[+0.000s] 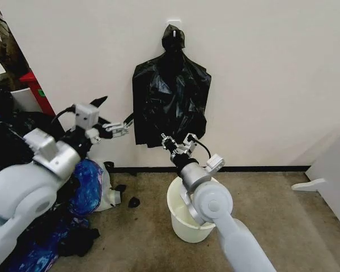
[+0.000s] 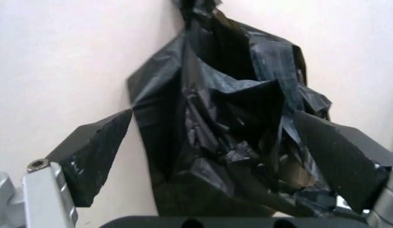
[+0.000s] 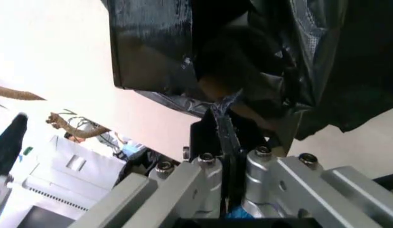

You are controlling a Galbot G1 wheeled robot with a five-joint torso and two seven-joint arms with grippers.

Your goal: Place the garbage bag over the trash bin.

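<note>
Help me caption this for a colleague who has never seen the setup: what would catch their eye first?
A bunch of glossy black bags hangs on the pale wall from a knotted top. The right gripper is shut on the garbage bag at the bunch's lower edge, while the left gripper holds open beside its left edge. The trash bin stands on the floor below, half hidden by the right arm.

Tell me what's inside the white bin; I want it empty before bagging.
The trash bin shows bare white inner wall; the right arm covers much of its opening, so the bottom is hidden.

garbage bag (image 1: 170, 102) on wall, trash bin (image 1: 184, 218) below
</note>
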